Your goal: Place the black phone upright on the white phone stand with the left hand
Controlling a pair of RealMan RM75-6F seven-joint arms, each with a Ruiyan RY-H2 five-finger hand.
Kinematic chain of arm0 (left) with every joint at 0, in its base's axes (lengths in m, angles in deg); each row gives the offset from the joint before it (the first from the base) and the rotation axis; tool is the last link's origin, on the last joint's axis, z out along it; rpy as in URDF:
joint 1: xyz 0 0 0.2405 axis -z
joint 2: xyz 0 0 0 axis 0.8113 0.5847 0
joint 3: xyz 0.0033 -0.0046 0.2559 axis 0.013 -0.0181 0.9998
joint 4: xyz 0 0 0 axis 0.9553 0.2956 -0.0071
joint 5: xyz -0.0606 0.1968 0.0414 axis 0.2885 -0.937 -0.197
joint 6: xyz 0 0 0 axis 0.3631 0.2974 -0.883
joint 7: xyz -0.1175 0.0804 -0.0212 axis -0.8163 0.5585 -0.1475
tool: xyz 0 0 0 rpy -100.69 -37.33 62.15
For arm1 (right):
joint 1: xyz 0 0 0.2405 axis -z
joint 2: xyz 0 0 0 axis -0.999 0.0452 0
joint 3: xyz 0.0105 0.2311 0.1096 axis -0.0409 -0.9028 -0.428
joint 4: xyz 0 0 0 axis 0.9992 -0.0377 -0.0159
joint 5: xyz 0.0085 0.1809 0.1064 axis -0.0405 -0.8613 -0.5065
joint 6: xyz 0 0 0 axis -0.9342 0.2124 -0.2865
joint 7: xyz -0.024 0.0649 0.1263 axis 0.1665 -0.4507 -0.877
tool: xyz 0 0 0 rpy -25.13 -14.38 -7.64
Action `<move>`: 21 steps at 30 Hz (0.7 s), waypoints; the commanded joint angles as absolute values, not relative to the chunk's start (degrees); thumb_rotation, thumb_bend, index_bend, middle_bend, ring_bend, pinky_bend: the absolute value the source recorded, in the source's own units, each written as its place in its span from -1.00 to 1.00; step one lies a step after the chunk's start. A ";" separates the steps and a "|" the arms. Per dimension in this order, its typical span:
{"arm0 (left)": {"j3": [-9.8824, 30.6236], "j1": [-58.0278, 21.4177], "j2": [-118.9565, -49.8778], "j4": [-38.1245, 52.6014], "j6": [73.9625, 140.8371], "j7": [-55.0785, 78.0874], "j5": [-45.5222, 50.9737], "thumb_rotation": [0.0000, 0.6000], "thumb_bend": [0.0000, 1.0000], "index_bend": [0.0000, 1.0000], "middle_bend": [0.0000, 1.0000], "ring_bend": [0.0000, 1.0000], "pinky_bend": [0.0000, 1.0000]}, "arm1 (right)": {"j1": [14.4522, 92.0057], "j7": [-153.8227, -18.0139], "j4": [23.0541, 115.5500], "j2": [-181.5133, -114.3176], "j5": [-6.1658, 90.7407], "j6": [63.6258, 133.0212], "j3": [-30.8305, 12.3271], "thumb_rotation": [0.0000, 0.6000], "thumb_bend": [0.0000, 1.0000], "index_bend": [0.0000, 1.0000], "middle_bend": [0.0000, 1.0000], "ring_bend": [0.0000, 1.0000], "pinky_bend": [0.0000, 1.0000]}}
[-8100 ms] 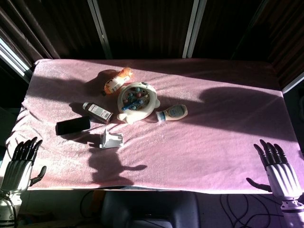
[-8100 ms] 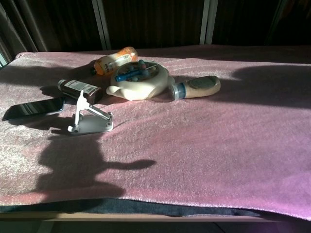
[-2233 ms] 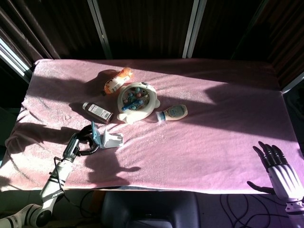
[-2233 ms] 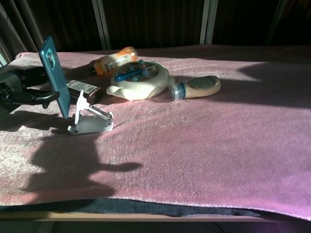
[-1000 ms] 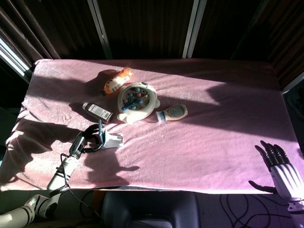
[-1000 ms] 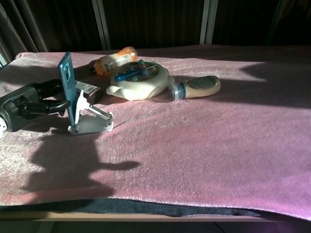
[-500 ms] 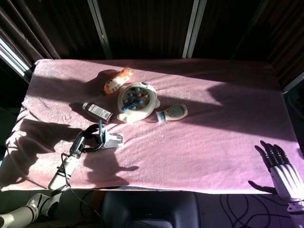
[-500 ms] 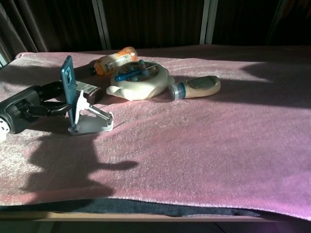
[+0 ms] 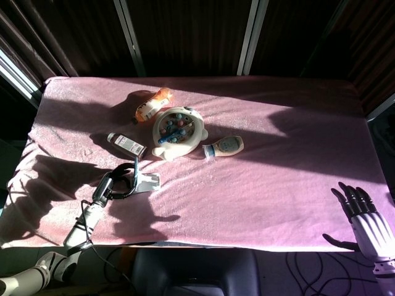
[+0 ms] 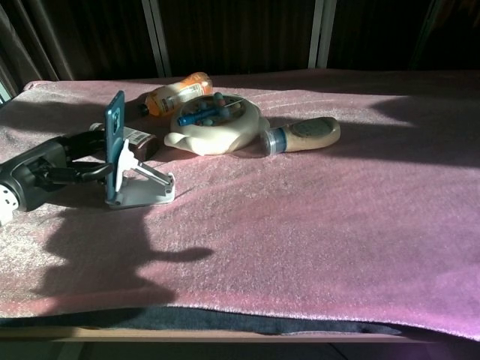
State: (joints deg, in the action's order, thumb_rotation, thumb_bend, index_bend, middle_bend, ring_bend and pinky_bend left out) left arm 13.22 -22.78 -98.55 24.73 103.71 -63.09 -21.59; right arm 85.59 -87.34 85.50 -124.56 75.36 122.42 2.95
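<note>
Two hands show here, one at work and one idle. The left hand (image 10: 56, 171) reaches in from the table's left edge, its dark fingers (image 10: 88, 172) closed on the black phone (image 10: 114, 140), which stands on edge, nearly upright, leaning back against the raised arm of the white phone stand (image 10: 139, 185). In the chest view the phone's teal back faces the stand and its lower edge sits at the left end of the stand's base; whether it is fully seated in the lip cannot be told from either view. From the head view the left hand (image 9: 118, 182) and the phone (image 9: 135, 167) merge into one dark shape just left of the stand (image 9: 147, 181).

The right hand (image 9: 365, 221) hangs off the near right corner of the table, palm down, fingers spread and holding nothing; the chest view does not show it.

A pink cloth (image 10: 315, 217) covers the table. Behind the stand, and near it, lies a small dark bottle with a pale label (image 10: 135, 139). Further back an orange bottle (image 10: 175, 93) lies on its side. Between them and to the right sits a cream-coloured round toy (image 10: 216, 126) with blue pegs on top. Just beside its right edge lies a beige bottle with a blue cap (image 10: 303, 134), cap towards the toy. Long dark shadows fall across the cloth.
</note>
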 commanded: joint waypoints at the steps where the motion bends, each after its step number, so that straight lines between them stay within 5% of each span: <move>1: 13.18 -22.69 -98.73 24.71 103.44 -63.26 -21.32 1.00 -0.16 0.65 0.94 0.19 -0.71 | 85.55 -87.33 85.50 -124.55 75.39 122.34 2.98 1.00 -0.76 -1.00 -1.00 -1.00 -1.00; 21: 11.29 -22.87 -100.69 24.41 103.81 -64.61 -18.88 1.00 -0.16 0.61 0.91 0.14 -0.71 | 85.70 -88.02 85.47 -124.40 75.28 122.67 2.93 1.00 -0.76 -1.00 -1.00 -1.00 -1.00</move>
